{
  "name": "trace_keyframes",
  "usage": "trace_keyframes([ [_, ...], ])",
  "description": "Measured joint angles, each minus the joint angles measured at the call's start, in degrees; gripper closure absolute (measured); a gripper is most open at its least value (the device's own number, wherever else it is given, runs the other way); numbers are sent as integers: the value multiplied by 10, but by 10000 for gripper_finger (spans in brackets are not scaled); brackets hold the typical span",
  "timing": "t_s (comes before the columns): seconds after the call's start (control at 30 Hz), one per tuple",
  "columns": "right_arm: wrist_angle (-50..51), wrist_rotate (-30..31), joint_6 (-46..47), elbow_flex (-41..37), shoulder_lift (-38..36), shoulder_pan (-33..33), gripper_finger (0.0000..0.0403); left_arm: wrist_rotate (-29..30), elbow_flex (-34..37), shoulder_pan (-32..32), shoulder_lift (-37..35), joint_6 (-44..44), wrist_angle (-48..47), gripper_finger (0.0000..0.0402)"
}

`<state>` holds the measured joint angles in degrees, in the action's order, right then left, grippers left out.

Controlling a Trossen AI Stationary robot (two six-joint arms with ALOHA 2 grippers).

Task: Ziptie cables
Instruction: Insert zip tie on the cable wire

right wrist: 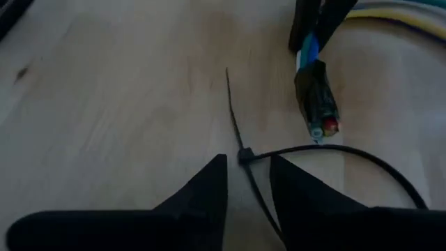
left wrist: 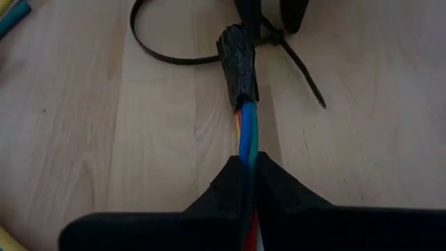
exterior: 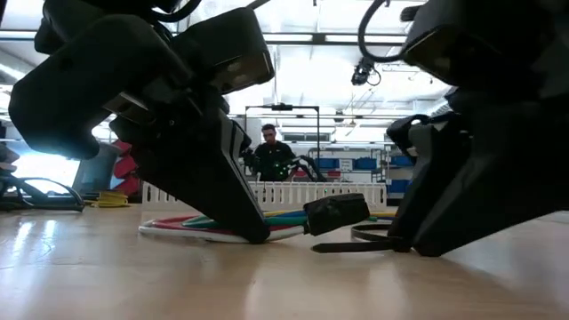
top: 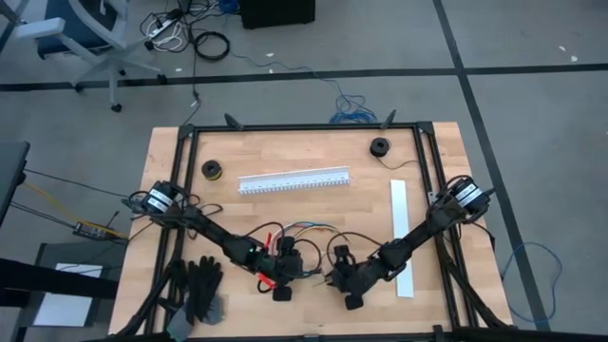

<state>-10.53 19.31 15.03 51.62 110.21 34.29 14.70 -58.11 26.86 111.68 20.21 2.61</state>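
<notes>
Cables [left wrist: 247,136]: we see a bundle of red, green, blue and yellow wires lying on the wooden table [top: 313,214], near the front edge, between the two arms; a dark sleeve [left wrist: 237,66] wraps the bundle's end.
Cables, other views: in the low view the coloured wires [exterior: 191,224] lie flat on the wood, and the dark sleeve [exterior: 336,213] is lifted slightly off it. In the right wrist view the wire tips [right wrist: 324,127] poke out of the sleeve.
Left gripper [left wrist: 249,183]: we see its two dark fingers pressed together on the cables, clamping the bundle just behind the sleeve; the gripper sits low over the table's front centre [top: 283,271].
Right gripper [right wrist: 247,183]: fingers slightly parted, straddling the zip tie head without pinching it, as far as we can tell; it is down at the table just beside the cable end [top: 344,283].
Zip tie [right wrist: 245,156]: black, looped on the wood, the head sitting between the right fingers, the thin tail pointing away from them; the loop lies beside the sleeve, not around it. From the left wrist the loop [left wrist: 164,54] curves past the sleeve's far end.
White slotted channel [top: 294,180]: lies across the table's middle, well apart from the cables.
White strip [top: 402,237]: lies along the right side, partly under the right arm.
Black gloves [top: 201,290]: front left corner.
Person [exterior: 269,153]: in the room behind the table.
</notes>
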Motion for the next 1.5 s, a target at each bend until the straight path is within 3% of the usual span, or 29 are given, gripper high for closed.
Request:
trace_keyframes([
  [0.2,16,-20,70,0,0,-11,394,6,0,2,0,13,0,401],
  [0.33,6,27,96,-2,-6,1,402,6,1,7,-1,26,3,401],
  [0.57,39,167,167,-4,-67,40,403,42,4,23,-24,27,-33,401],
  [0.67,29,191,173,-4,-80,51,403,46,4,24,-28,27,-41,401],
  [0.97,-99,169,146,-3,-81,30,403,91,3,17,-29,4,44,401],
  [1.17,-102,144,163,-3,-81,8,403,99,2,12,-29,-26,120,401],
  [1.33,-138,126,157,-3,-81,3,402,154,2,13,-30,-39,156,401],
  [1.5,-143,125,151,-3,-81,0,402,156,2,10,-30,-56,182,401],
])
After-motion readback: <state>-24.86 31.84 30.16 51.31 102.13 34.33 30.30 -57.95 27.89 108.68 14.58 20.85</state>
